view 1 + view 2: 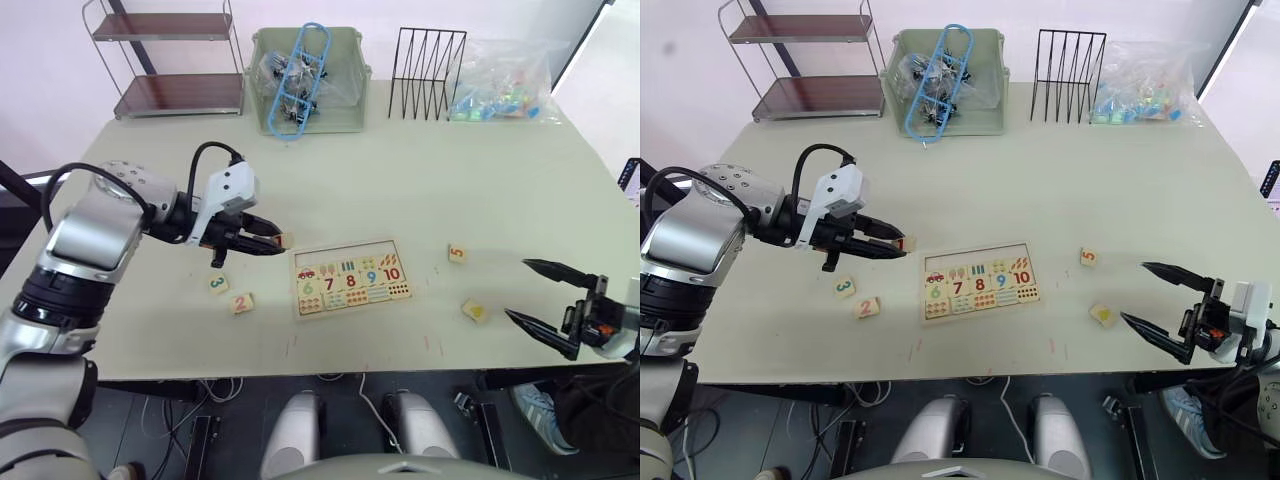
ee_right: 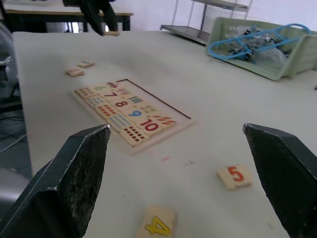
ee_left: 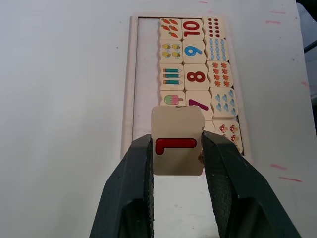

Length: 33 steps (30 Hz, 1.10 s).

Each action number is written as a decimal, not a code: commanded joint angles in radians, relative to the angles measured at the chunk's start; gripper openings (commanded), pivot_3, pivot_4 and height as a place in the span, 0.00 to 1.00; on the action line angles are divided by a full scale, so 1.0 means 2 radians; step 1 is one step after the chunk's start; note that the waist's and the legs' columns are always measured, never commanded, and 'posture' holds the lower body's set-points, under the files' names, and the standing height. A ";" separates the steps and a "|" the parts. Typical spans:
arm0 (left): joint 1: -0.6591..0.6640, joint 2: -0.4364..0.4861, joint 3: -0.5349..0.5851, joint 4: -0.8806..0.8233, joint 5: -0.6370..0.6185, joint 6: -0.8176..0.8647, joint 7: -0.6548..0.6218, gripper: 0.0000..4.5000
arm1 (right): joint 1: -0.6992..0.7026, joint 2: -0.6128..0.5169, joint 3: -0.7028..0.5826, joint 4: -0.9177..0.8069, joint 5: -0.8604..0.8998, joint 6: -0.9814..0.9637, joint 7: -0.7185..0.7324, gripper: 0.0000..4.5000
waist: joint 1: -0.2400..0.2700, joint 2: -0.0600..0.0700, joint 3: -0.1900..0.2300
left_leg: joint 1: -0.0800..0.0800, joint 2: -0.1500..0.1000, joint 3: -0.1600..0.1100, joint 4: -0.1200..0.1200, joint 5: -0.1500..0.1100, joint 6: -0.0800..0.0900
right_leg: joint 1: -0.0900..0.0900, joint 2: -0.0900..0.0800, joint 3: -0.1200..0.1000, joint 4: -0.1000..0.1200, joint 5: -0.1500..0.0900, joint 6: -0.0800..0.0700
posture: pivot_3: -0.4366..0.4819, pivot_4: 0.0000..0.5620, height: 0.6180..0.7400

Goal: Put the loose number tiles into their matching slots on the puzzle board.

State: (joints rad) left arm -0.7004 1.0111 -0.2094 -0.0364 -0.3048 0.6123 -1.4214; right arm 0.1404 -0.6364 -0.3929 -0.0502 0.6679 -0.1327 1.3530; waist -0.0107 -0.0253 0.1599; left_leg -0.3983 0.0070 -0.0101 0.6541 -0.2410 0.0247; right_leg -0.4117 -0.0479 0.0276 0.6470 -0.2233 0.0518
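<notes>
L gripper [image 3: 177, 148] fingers pinch the tile "1" [image 3: 177, 141] by its two sides, held above the table [image 1: 400, 170] just off the puzzle board's [image 1: 351, 277] left end, red digit facing the wrist cam. Board lies flat near the table's front edge, abt mid-width; lower rows filled w/ 6–10 and counting pics, top row of slots [image 3: 146, 74] bare pale wood. Tile "3" [image 1: 218, 283] and tile "2" [image 1: 241, 302] lie on the table left of the board, close together, toward the front edge. Tile "5" [image 1: 458, 253] sits right of the board; tile "4" [image 1: 475, 311] nearer the front edge, just beside the R gripper [image 1: 540, 293]. R gripper fingers spread wide, holding nothing, low over the table's front right corner.
</notes>
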 commanded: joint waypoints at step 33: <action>-0.201 -0.086 -0.222 0.104 0.201 0.019 -0.073 0.20 | 0.056 0.034 0.022 -0.078 -0.013 -0.034 -0.057 1.00 | 0.001 0.000 0.000 | 0.000 0.000 0.000 0.000 0.000 0.000 | 0.000 0.000 0.000 0.000 0.000 0.000 | 0.48 0.27 1.00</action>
State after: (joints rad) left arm -1.0751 0.8466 -0.6415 0.1466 0.0638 0.6688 -1.5474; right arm 0.2411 -0.5648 -0.3171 -0.1788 0.6333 -0.1760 1.2430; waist -0.0078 -0.0252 0.1604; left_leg -0.3988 0.0063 -0.0100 0.6546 -0.2410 0.0248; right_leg -0.4118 -0.0474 0.0279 0.6468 -0.2236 0.0521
